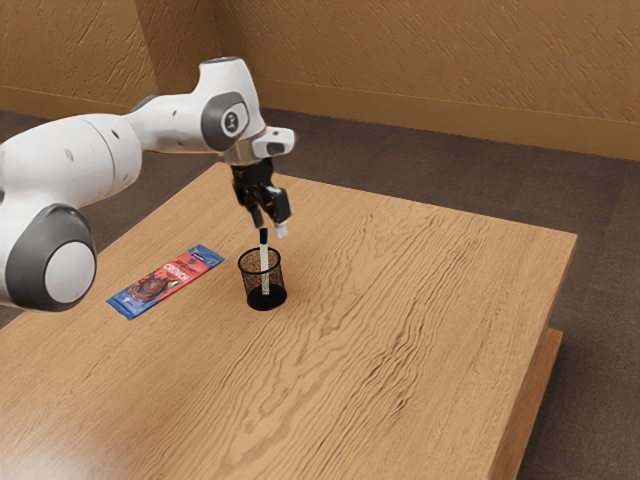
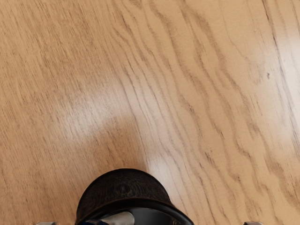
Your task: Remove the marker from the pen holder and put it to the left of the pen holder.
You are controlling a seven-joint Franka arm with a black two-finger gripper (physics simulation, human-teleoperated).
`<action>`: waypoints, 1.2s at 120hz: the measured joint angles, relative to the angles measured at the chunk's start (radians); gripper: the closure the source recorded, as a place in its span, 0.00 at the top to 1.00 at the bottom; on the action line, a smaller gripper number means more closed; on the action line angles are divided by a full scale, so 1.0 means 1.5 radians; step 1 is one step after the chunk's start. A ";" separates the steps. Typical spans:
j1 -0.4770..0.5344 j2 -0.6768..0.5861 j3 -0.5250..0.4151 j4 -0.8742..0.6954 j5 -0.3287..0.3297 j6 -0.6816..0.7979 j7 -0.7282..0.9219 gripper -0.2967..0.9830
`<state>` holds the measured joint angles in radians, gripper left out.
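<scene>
Here, empty claw (image 1: 270, 228) spread wide, marker (image 1: 264, 237) in mesh pen holder (image 1: 265, 303), wrapper (image 1: 152, 288) reading "CRUNCH" nearby.

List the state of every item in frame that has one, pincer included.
marker: in the pen holder, roughly upright, dark end up, not gripped
pen holder: upright on the table, open-topped, marker inside
chocolate bar: lying flat on the table, printed side up
pincer: open, above the marker, empty
</scene>
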<state>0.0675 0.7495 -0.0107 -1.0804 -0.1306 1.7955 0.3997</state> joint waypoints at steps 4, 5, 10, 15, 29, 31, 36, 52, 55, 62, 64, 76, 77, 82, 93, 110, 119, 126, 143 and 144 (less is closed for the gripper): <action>0.000 0.002 0.005 0.000 -0.001 0.003 -0.006 0.61; 0.000 0.002 0.006 0.000 -0.001 0.004 -0.008 0.61; 0.000 0.004 0.010 0.000 -0.001 0.007 -0.015 0.59; 0.001 0.006 0.013 0.000 -0.002 0.010 -0.022 0.57; 0.001 0.012 0.014 0.001 -0.003 0.017 -0.038 0.54; 0.001 0.012 0.014 0.001 -0.003 0.018 -0.040 0.54; 0.001 0.013 0.014 0.001 -0.003 0.022 -0.046 0.53; 0.001 0.017 0.019 0.000 -0.004 0.031 -0.060 0.48; 0.001 0.017 0.020 0.000 -0.004 0.032 -0.062 0.46; 0.001 0.018 0.022 0.000 -0.004 0.034 -0.067 0.42; 0.001 0.019 0.023 0.000 -0.004 0.034 -0.068 0.41; 0.000 0.024 0.023 0.000 -0.004 0.037 -0.076 0.35; 0.000 0.024 0.023 0.000 -0.004 0.037 -0.076 0.34; 0.000 0.025 0.023 0.000 -0.004 0.037 -0.079 0.32; 0.001 0.026 0.023 0.000 -0.004 0.039 -0.084 0.27; 0.000 0.027 0.023 0.000 -0.002 0.040 -0.091 0.21; 0.000 0.025 0.023 0.000 0.000 0.041 -0.095 0.20; 0.000 0.023 0.024 0.000 0.003 0.041 -0.099 0.18; -0.001 0.017 0.024 0.000 0.009 0.036 -0.106 0.17; -0.002 0.017 0.024 0.000 0.010 0.035 -0.106 0.17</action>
<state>0.0652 0.7745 0.0256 -1.0805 -0.1159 1.8478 0.2404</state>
